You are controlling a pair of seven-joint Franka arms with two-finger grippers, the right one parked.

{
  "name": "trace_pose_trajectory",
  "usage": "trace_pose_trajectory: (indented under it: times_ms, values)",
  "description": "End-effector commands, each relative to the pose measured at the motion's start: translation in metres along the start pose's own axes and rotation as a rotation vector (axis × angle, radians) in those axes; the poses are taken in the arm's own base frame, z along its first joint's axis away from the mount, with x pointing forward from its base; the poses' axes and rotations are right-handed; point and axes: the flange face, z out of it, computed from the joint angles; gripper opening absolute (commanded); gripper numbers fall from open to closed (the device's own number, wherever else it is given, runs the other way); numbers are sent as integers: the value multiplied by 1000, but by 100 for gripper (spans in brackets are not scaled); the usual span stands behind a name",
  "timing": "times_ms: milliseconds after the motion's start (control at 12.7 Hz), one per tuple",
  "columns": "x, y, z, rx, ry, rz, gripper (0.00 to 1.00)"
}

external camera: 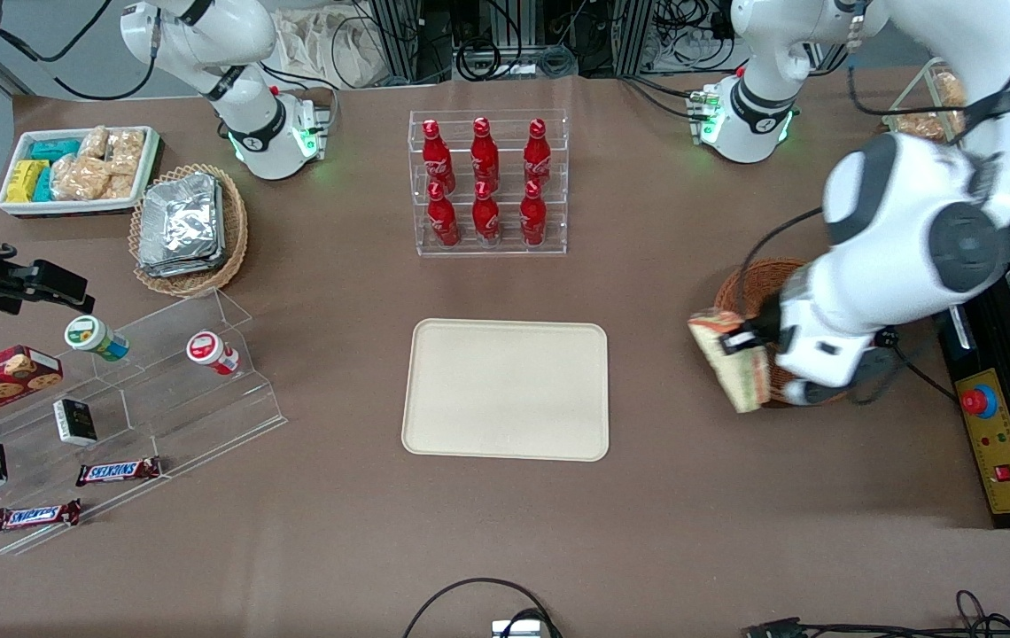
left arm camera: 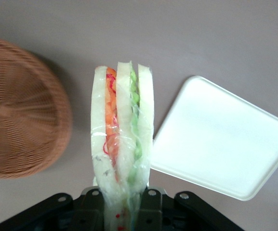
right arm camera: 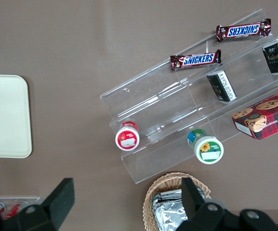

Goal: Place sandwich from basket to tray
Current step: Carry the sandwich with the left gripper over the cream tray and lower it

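Gripper (external camera: 746, 339) clamped on the sandwich (external camera: 729, 358), raised at the basket (external camera: 757, 282) rim, near the tray (external camera: 506, 389).

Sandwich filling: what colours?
Orange and green, between white bread, on the sandwich in the gripper; left wrist view shows it best.

L arm bent hard at the elbow, big white joint housing high over the working arm's end of the table, forearm dropping down and in toward table centre. Wrist angled so the gripper (external camera: 749, 341) points nearly straight down, held up in the air, not touching the surface. Fingers (left arm camera: 151, 202) closed tight on the sandwich (left arm camera: 122, 139), gripping its lower end w/ the wedge sticking out past the fingertips, layers edge-on in wrist view. Black cable loops off the wrist alongside the forearm.
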Motion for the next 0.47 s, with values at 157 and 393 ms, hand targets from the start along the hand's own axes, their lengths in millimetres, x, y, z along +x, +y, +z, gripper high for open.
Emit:
trace_pose_trajectory:
  times_ms: [157,393]
  values:
    - [-15,85,139,28,-22,167,0]
    - [-26,103,210,69,-32,254,0]
